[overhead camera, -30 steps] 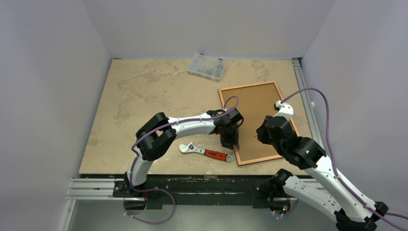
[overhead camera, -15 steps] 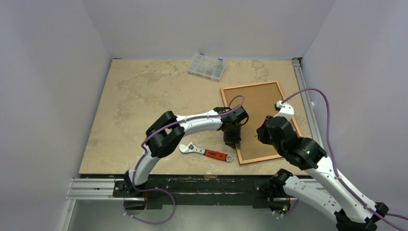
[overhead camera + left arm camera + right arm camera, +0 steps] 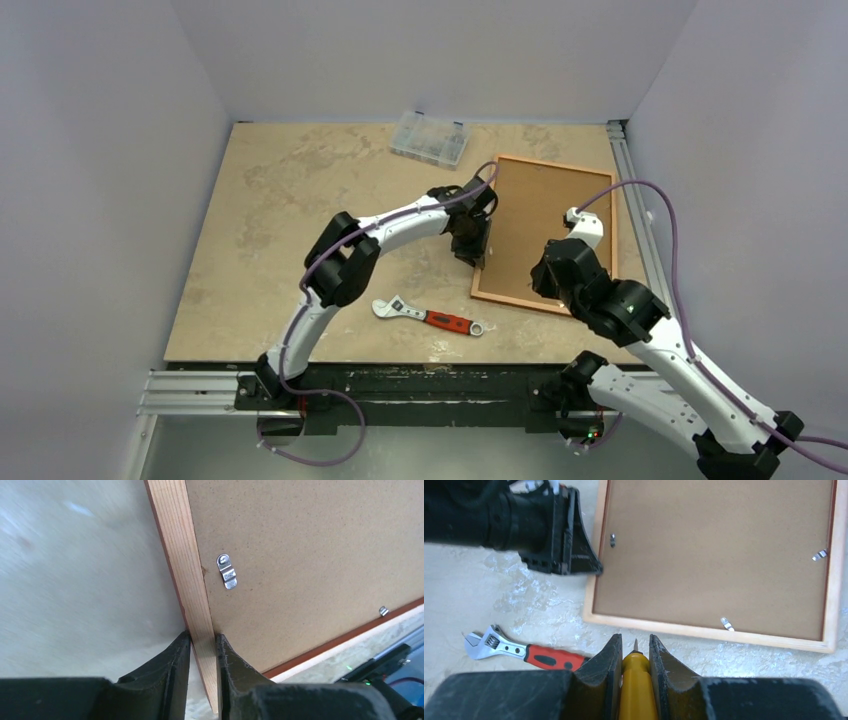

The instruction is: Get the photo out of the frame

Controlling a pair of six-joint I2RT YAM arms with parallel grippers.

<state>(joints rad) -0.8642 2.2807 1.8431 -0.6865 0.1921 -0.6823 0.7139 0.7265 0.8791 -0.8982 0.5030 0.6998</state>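
Observation:
The frame [image 3: 541, 302] lies face down at the table's right, its brown backing board [image 3: 545, 220] up. The photo is hidden beneath that board. My left gripper [image 3: 478, 260] is shut on the frame's left rail [image 3: 182, 555], one finger outside the pale wood and one on the board side, as the left wrist view [image 3: 202, 637] shows. A small metal clip [image 3: 227, 571] sits on the board just beyond. My right gripper [image 3: 635, 639] hovers by the frame's near rail [image 3: 704, 631], shut on a yellow-handled screwdriver [image 3: 636, 690] whose tip points at that rail.
A red-handled adjustable wrench [image 3: 428, 316] lies on the table near the frame's near-left corner. A clear plastic parts box [image 3: 429, 138] stands at the back. More clips [image 3: 726, 623] hold the board along its near and right edges. Rails run along the table's right side.
My left gripper closed on the frame's left rail and carried it away from the arm bases. The frame swung clockwise and shifted toward the back. The right arm barely moved.

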